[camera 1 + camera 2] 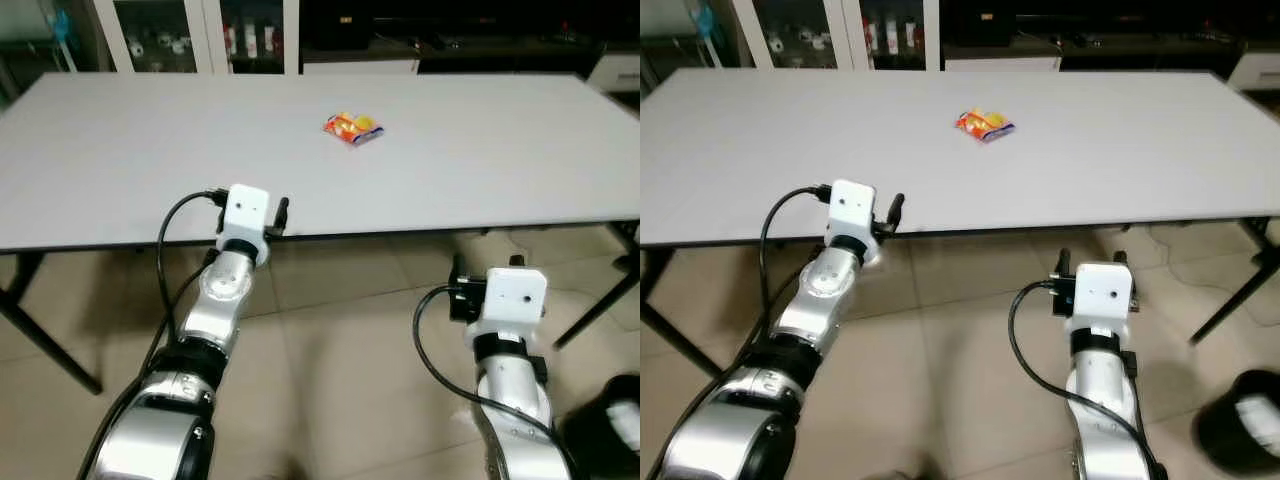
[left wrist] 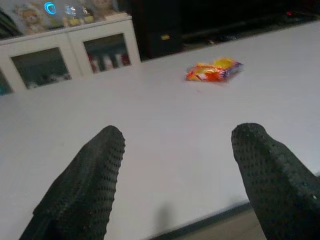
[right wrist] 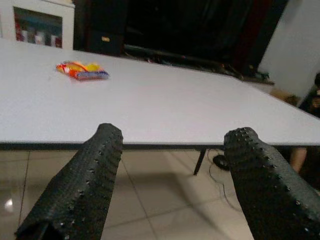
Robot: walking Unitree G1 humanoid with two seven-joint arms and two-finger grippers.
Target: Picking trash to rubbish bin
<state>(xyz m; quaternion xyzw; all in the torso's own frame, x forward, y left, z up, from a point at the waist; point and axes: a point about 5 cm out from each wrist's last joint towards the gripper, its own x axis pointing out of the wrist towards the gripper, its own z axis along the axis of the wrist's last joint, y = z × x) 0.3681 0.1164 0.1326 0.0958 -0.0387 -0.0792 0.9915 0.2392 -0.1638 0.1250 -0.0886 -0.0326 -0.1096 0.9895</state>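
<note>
A crumpled orange and yellow snack wrapper lies alone on the white table, a little past its middle. My left gripper hovers at the table's near edge with its fingers open and empty, pointing toward the wrapper, which lies well ahead of it. My right gripper is about as high as the left, just in front of the table edge, also open and empty. From it the wrapper is far off toward my left. A dark round bin stands on the floor at my lower right.
Black table legs slant down at both sides over the beige tiled floor. White glass-door cabinets and a dark unit stand beyond the far table edge.
</note>
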